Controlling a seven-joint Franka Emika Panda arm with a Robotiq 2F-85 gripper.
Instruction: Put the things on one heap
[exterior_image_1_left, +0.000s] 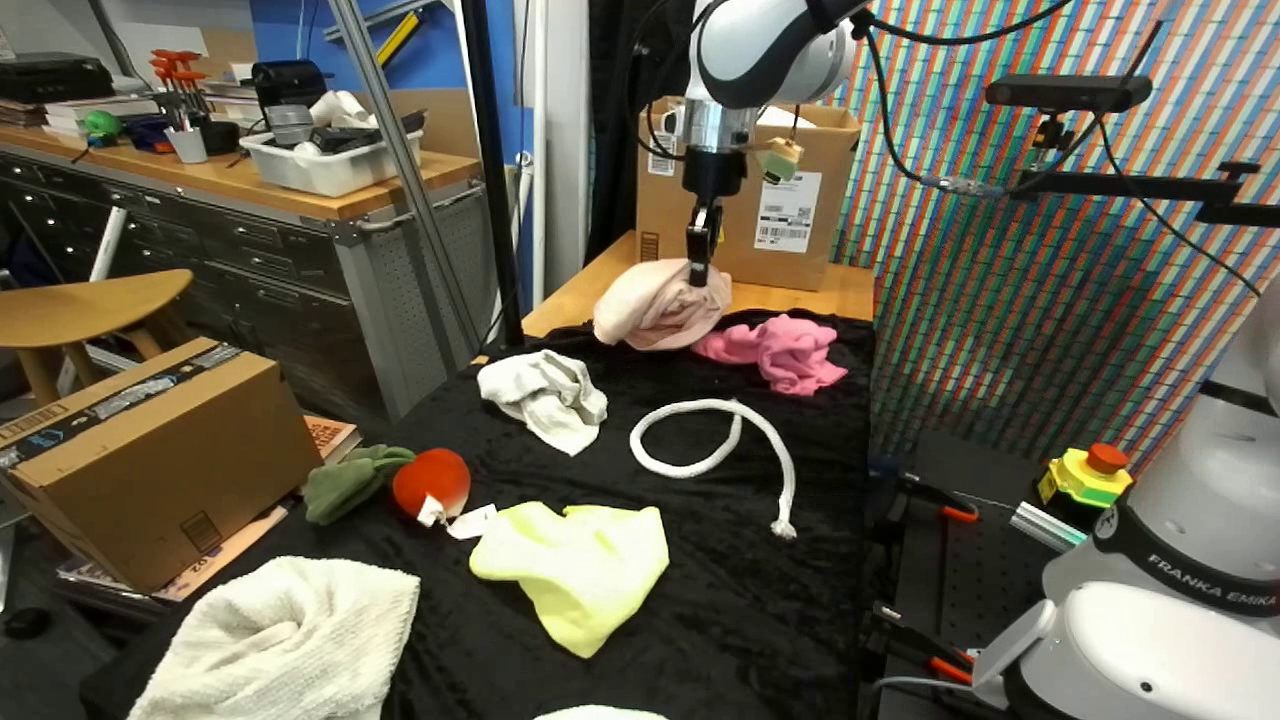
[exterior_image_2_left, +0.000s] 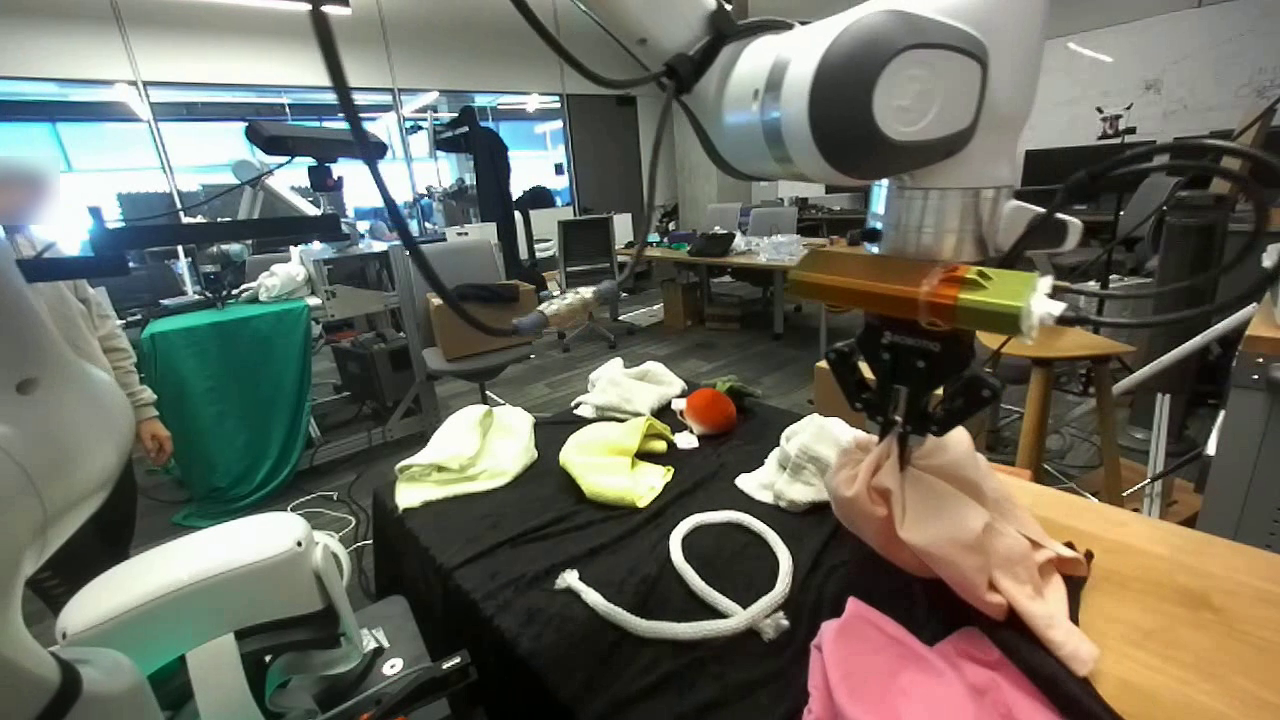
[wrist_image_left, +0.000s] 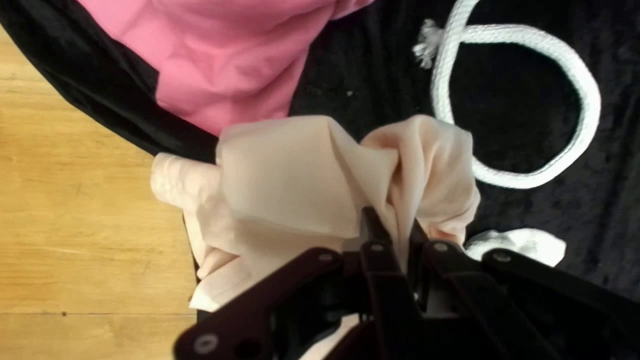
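As jaws pinch it, peach cloth (exterior_image_2_left: 955, 515) droops; long axis sloping toward wooden tabletop (exterior_image_2_left: 1190, 570).

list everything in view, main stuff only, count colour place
Rope: 1, white, looped on black cover
Peach cloth: 1, pale peach, pinched in gripper
Pink cloth: 1, pink, near rope
White cloth: 1, white, near rope
Yellow cloth: 1, yellow-green, on cover
Plush vegetable: 1, red-green, near yellow cloth
Towel: 1, cream, near yellow cloth
Pale cloth: 1, yellowish, cover's corner
Cardboard boxes: at least 2, brown, around cover
Arm: 1, white, above cover
Gripper: 1, black, at arm's end
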